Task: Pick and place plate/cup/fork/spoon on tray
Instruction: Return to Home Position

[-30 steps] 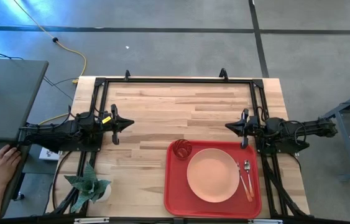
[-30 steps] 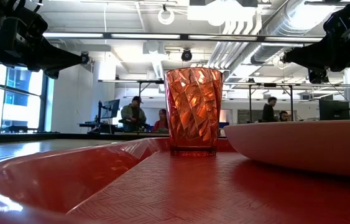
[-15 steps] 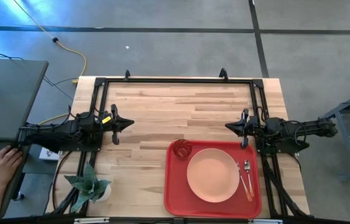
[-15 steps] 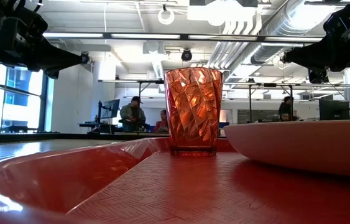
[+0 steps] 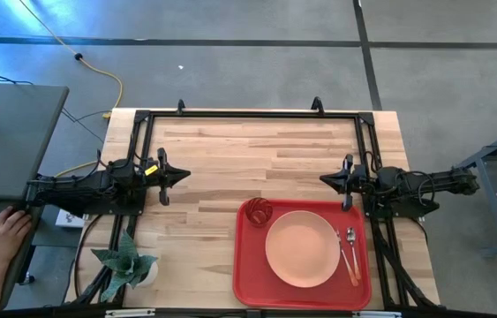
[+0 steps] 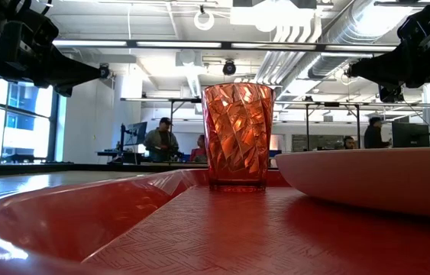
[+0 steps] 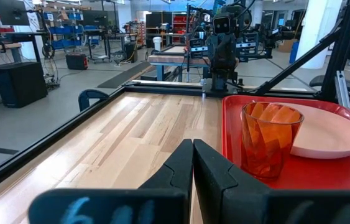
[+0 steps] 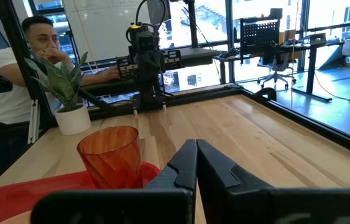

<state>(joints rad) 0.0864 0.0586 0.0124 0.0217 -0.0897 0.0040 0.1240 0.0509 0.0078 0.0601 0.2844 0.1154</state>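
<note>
The red tray (image 5: 248,281) lies at the table's near right. On it rest the peach-pink plate (image 5: 302,248), the orange-red cup (image 5: 259,210) upright at the tray's far left corner, and the fork (image 5: 343,254) and spoon (image 5: 352,251) side by side right of the plate. The cup also shows in the low view (image 6: 237,136) and both wrist views (image 7: 270,139) (image 8: 111,155). My left gripper (image 5: 184,175) is shut and empty over the table's left side. My right gripper (image 5: 325,179) is shut and empty just beyond the tray's far edge.
A potted plant (image 5: 127,263) stands at the table's near left corner. A black frame (image 5: 248,115) runs along the table's far and side edges. A person's hand (image 5: 3,235) rests on a desk left of the table. Bare wood lies between the two grippers.
</note>
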